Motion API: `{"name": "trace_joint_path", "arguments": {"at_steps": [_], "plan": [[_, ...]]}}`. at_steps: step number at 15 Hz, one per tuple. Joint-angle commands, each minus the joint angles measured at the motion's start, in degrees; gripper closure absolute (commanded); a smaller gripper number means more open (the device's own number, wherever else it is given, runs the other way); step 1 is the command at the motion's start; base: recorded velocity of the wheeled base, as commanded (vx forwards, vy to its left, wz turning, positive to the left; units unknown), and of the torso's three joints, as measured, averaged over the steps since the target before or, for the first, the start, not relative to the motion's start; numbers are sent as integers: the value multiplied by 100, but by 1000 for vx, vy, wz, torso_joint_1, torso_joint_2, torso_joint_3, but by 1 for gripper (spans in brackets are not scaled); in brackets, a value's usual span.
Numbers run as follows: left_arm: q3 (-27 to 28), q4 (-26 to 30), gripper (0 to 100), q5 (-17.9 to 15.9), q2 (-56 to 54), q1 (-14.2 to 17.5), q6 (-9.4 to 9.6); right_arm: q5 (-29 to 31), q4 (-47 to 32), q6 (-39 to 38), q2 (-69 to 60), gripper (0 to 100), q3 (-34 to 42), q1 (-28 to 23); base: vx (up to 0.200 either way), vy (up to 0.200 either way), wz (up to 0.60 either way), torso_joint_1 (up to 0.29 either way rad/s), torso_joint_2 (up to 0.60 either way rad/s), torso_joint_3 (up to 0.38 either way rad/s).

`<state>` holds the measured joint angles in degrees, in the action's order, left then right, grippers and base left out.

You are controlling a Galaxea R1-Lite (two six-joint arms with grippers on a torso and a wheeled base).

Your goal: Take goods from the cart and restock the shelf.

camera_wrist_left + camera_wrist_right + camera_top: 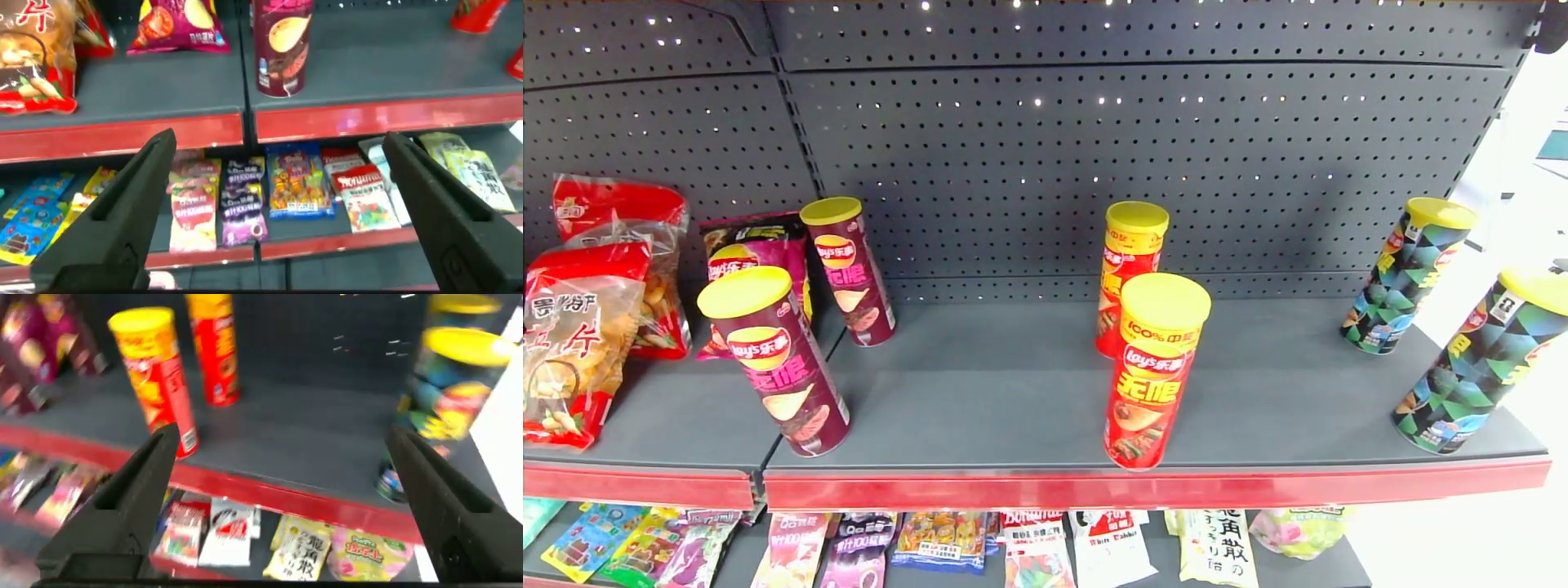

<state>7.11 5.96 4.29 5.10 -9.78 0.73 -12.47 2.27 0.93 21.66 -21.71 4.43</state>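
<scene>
**Head view:** Six chip canisters stand upright on the shelf (1013, 384), lids up and long axes vertical. Two maroon canisters (776, 363) are placed toward 9 o'clock, two red canisters (1156, 371) near centre, and two black patterned canisters (1470, 367) toward 3 o'clock. Snack bags (580, 327) are stacked at far 9 o'clock. Wide gaps are left between groups, so restocking is judged partly done.

**Left wrist view:** The left hand (278, 143) is spread wide and empty before the shelf's red edge.

**Right wrist view:** The right hand (282, 434) is likewise released, with nothing carried. More goods are judged to be needed from the cart.

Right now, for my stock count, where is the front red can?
Head view: front red can stands upright at the shelf lip, right of centre, just before the rear red can.
</scene>
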Motion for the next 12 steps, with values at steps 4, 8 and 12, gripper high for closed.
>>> {"name": "trace_joint_path", "arguments": {"at_steps": [4,8,12], "plan": [[-588,-596,0,116,18,2,-3,-194,239,382,3696,0,-967,1526,0,0,0,0,0,0],[-579,-596,0,142,18,2,-3,-27,802,400,4786,0,-1098,1588,0,0,0,0,0,0],[-579,-596,0,142,18,2,-3,992,1004,382,5586,0,-1107,1825,0,0,0,0,0,0]]}}
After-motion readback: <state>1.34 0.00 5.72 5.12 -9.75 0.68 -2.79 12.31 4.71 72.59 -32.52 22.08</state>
